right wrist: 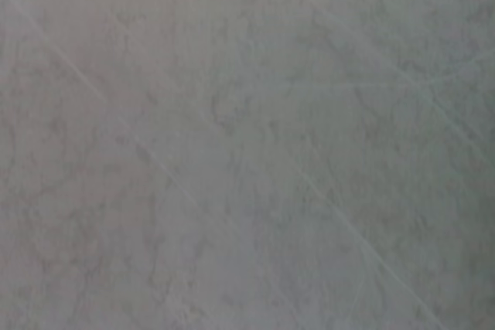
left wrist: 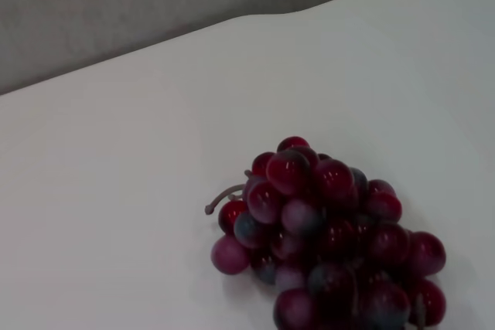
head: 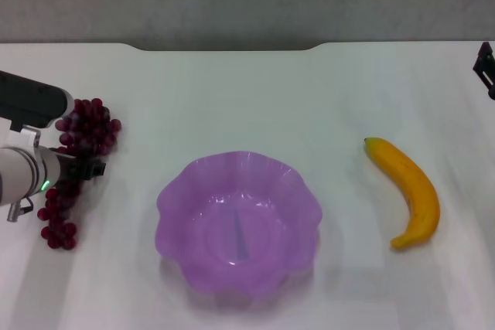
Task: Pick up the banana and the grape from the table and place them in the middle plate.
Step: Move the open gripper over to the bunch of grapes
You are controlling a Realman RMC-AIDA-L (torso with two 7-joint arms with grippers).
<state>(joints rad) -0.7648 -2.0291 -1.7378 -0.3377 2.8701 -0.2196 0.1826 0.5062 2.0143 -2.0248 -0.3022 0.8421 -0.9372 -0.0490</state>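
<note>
Left hand (head: pixel 73 169) sits over the grape bunch (head: pixel 77 160); its grip cannot be told. Close around the bunch's middle, lift straight up.

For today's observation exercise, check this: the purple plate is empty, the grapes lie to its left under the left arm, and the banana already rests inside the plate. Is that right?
Not quite. In the head view the banana lies on the table to the right of the plate, not inside it. The rest stands: the plate is empty, and the grapes lie at its left under the left arm.
</note>
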